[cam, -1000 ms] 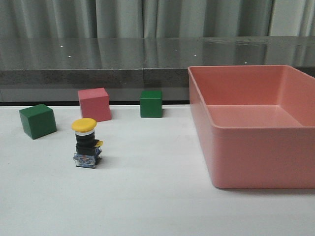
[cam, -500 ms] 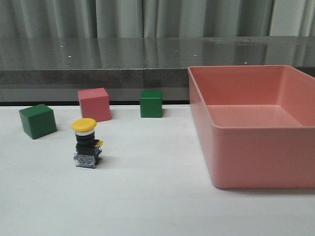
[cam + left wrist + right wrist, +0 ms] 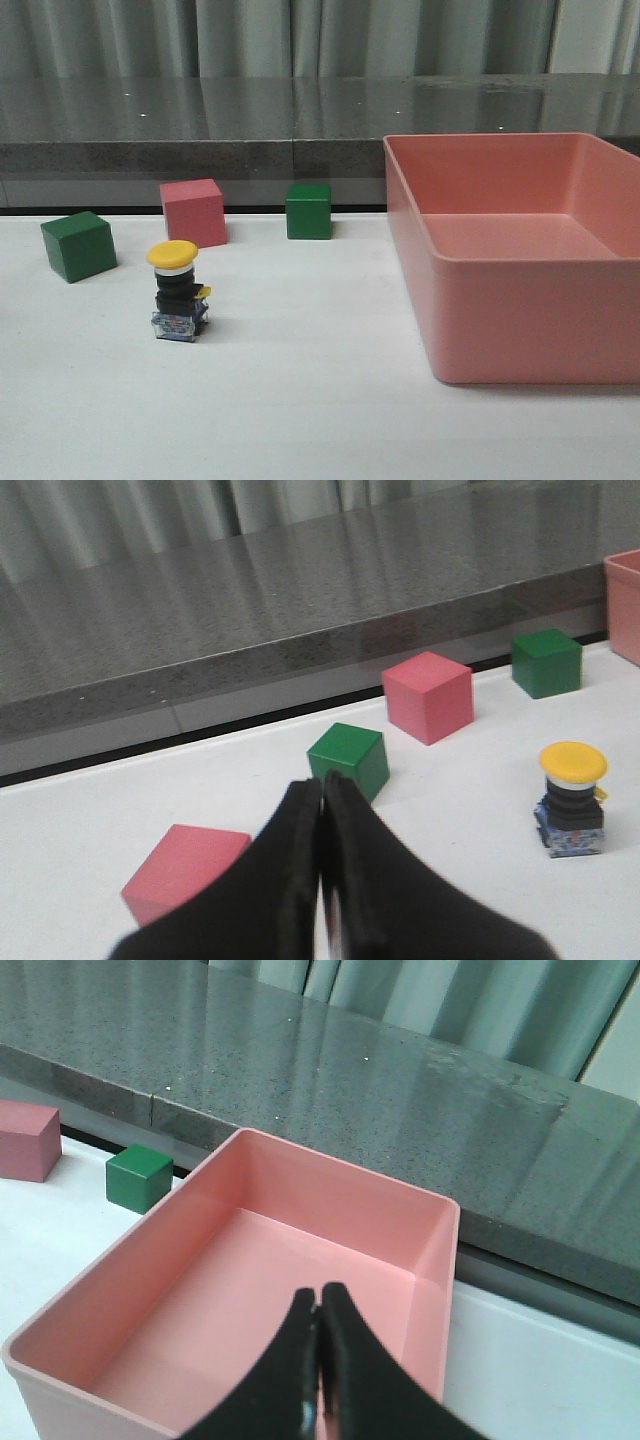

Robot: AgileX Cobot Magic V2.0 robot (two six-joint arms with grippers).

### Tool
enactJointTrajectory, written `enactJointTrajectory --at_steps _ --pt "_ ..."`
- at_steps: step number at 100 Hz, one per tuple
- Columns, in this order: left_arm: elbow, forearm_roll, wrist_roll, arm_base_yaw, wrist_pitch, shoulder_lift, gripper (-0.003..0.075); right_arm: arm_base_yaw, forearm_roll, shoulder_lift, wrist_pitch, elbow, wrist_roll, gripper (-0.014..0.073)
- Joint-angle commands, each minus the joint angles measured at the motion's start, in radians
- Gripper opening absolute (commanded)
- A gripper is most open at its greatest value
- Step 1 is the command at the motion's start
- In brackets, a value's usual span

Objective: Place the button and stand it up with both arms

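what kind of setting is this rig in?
Probably a lab or test bench, not a home or factory line. A plain white table holds practice props: coloured cubes such as the pink cube, an industrial push button and a pink bin, with a grey curtain behind.

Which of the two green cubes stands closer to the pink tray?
The green cube right of the pink cube; the other green cube sits far left, farther from the pink tray.
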Motion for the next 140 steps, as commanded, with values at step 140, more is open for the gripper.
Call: enactJointTrajectory --at_steps 140 --pt "0.157 -0.071 -0.022 0.13 -0.13 -0.293 -0.0019 -0.005 0.006 0.0 -0.072 -0.028 0.0 -0.0109"
